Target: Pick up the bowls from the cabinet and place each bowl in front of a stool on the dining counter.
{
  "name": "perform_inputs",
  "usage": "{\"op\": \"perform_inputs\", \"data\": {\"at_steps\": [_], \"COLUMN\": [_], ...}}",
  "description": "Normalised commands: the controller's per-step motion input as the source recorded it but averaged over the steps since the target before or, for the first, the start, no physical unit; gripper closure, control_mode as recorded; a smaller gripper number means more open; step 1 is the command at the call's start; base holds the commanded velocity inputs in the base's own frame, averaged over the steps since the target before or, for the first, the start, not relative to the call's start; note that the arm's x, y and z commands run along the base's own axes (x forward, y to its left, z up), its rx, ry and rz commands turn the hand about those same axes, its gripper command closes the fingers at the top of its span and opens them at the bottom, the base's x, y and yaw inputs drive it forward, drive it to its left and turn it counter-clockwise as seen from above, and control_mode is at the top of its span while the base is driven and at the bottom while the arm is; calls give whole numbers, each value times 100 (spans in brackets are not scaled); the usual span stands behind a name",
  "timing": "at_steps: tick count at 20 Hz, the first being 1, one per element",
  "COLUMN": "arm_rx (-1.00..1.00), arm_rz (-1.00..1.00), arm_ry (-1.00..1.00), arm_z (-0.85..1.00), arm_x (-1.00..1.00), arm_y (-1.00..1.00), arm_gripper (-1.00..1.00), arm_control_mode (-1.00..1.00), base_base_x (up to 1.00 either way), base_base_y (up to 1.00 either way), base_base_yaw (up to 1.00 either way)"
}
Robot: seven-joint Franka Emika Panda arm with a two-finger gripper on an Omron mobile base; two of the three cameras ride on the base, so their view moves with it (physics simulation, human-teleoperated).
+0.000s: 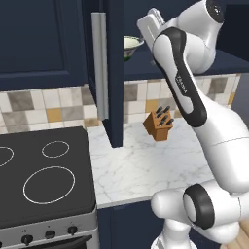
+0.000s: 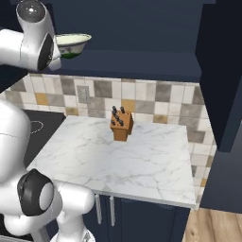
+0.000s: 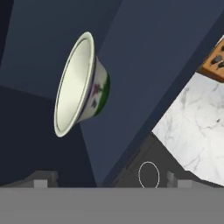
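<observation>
The bowl looks like glazed ceramic, glossy cream inside. The cabinet is matt navy with a brushed-metal bar handle. At centre, a wooden knife block stands on polished marble worktop.

Even flat rendered light, soft shadows, slightly blurry
</observation>
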Motion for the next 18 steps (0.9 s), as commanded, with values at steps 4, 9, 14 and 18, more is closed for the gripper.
{"op": "perform_inputs", "data": {"at_steps": [4,9,14,18], "arm_rx": [0,0,0,0], "arm_rz": [0,0,0,0], "arm_ry": [0,0,0,0], "arm_z": [-3,-15,-9,-1], "arm_x": [38,32,26,27], "arm_y": [6,1,0,0], "arm_gripper": [-100,-100,-100,-100], "arm_control_mode": [-100,-100,-100,-100], "base_base_x": [0,0,0,0], "base_base_y": [0,0,0,0], "base_base_yaw": [0,0,0,0]}}
